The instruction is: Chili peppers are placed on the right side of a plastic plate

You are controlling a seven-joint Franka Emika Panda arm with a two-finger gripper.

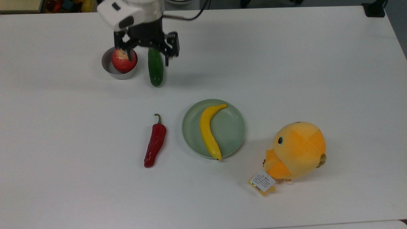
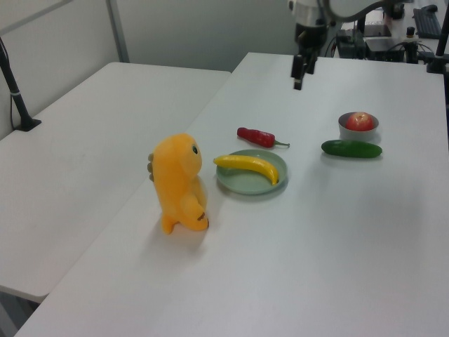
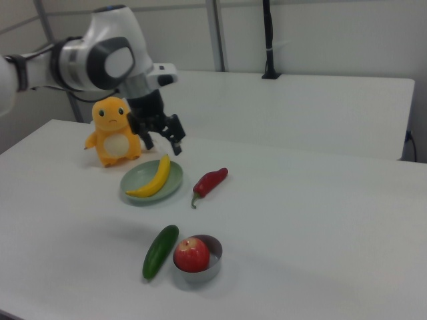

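Starting at the top view's left, near the table's [image 1: 286, 57] far edge, there's a red apple [image 1: 123, 60] sitting in a small grey bowl [image 1: 109, 71], and a dark green cucumber [image 1: 155, 68] lying just beside it. The gripper [image 1: 148, 55] hangs high above those two, fingers spread wide and holding nothing.

Moving toward the middle of the table, here's the chili pepper [image 1: 155, 143], lying flat on the white surface with its curled stem pointing to the far edge and its tapered tip to the near edge. It sits just beside the plastic plate [image 1: 235, 127], close to the rim but not touching, on the top view's left of it; in the right view it's on the plate's right.

On the plate itself, a yellow banana [image 1: 208, 130] lies across the top view's left half. Further along, toward the table's near right corner in the top view, an orange plush toy [image 1: 297, 149] stands well apart.

Now, that chili: it looks glossy and smooth, so likely slick under the pads, light, and fairly stiff. The best hold, I'd judge, is across the thick upper body just below the stem, where it's widest; the narrow tip would probably slip out.
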